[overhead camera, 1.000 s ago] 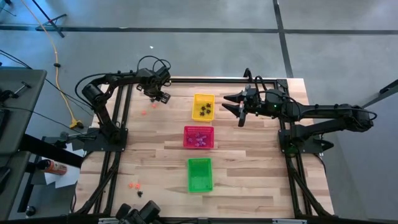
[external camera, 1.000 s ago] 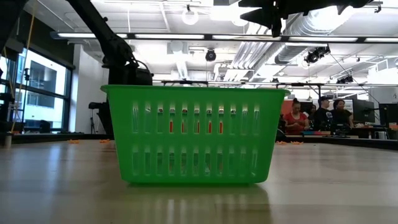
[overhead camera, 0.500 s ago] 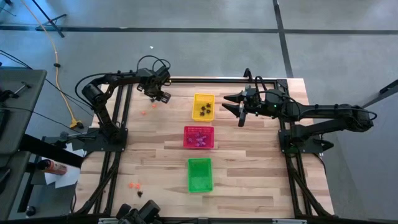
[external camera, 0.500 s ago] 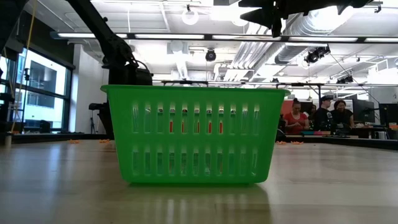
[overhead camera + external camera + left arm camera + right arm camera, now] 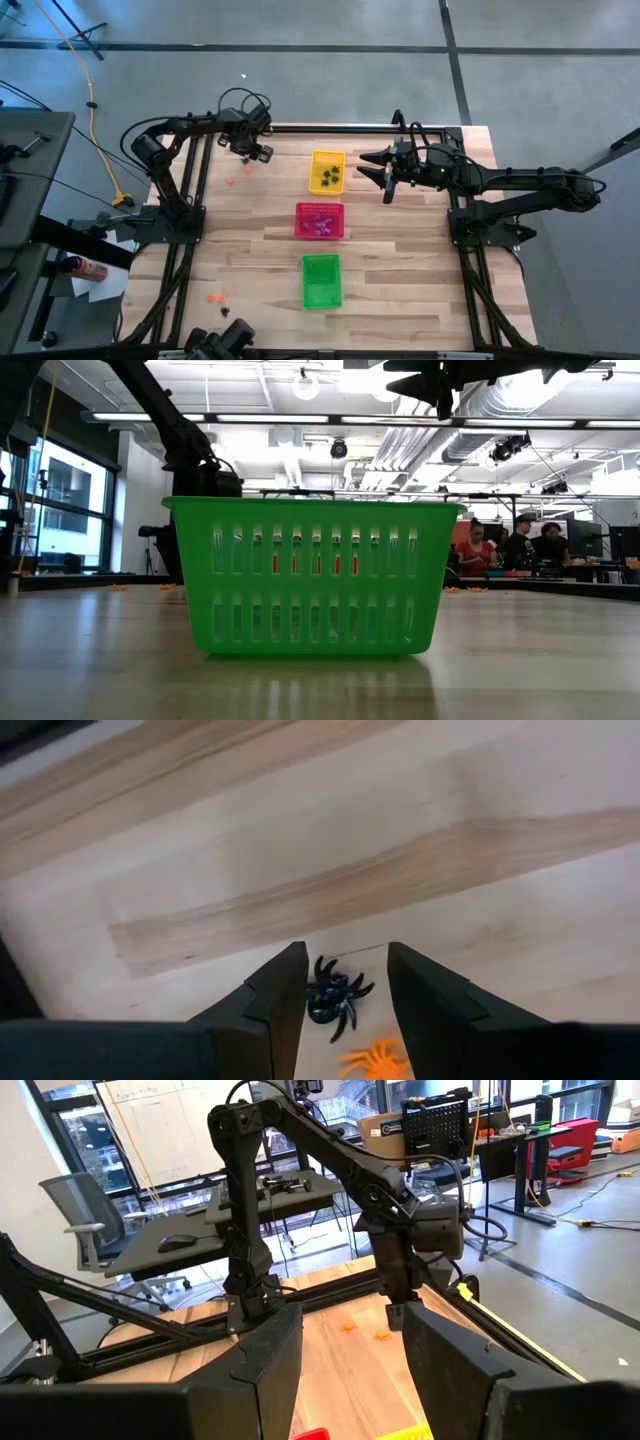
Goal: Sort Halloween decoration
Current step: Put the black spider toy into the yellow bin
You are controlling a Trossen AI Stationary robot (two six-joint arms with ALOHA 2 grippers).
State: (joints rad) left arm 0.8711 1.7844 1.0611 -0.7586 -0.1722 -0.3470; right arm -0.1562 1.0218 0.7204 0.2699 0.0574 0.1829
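Overhead, the left end effector [image 5: 258, 152] hung by the table's [image 5: 400, 290] far-left corner; the right end effector [image 5: 386, 176], unclenched, empty, waited beside the yellow basket [image 5: 327, 172]. Left wrist view: a black spider [image 5: 334, 997] lay between parted, ungripping fingers [image 5: 285, 995], an orange trinket [image 5: 378, 1059] just beside; closing might catch both.

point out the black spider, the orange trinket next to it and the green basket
black spider [image 5: 331, 997]: left wrist view, on its body, between the left gripper's fingers.
orange trinket [image 5: 375, 1059]: left wrist view, on its middle, beside the spider.
green basket [image 5: 312, 576]: low view, on its slotted front wall.
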